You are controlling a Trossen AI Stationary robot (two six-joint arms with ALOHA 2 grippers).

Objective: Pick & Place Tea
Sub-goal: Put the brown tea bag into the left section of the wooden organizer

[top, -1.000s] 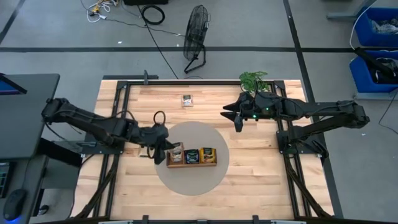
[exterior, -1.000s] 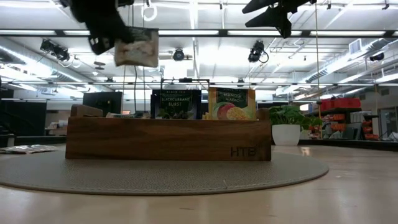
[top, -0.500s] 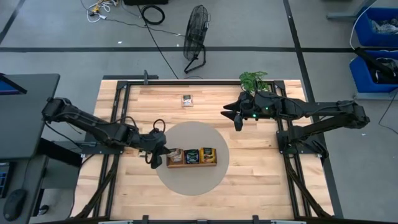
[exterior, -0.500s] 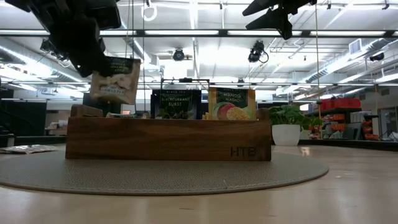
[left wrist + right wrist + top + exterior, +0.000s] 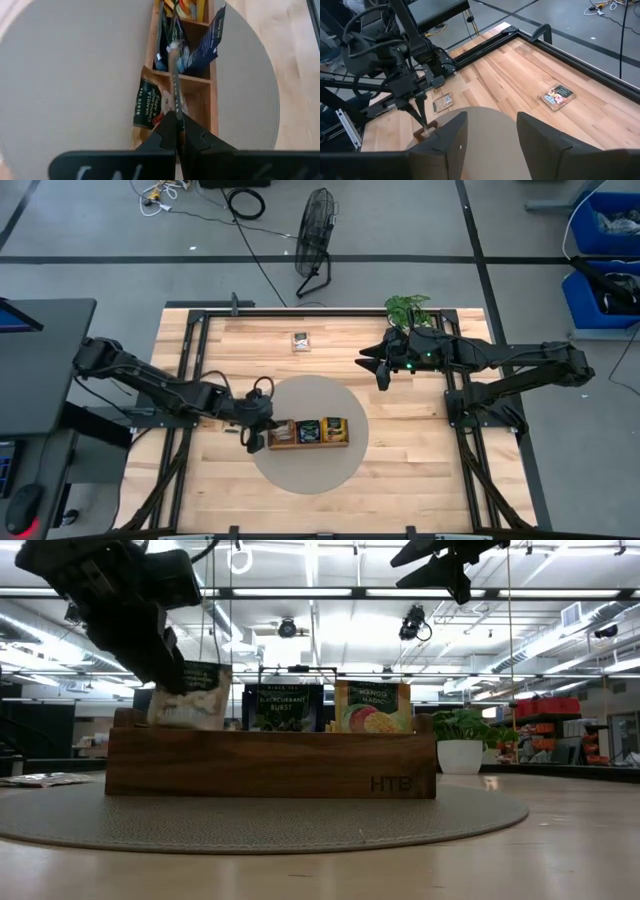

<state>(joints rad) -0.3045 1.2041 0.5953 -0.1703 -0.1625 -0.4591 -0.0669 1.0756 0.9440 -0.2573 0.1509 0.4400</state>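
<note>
One pale beige tea sachet (image 5: 190,695) hangs pinched edge-on in the left gripper (image 5: 262,425), its lower part dipping into the end compartment of the wooden tray (image 5: 270,763) on the round grey mat (image 5: 310,470). The right gripper (image 5: 380,370) hovers high with fingers apart, holding nothing. Another sachet (image 5: 300,340) lies flat on the table (image 5: 420,470), well apart.

Wooden tray (image 5: 270,764) reads "HTB"; dark sachet (image 5: 285,706) "BLACKCURRANT BURST"; orange sachet (image 5: 373,706) "MANGO MAGIC"
</note>
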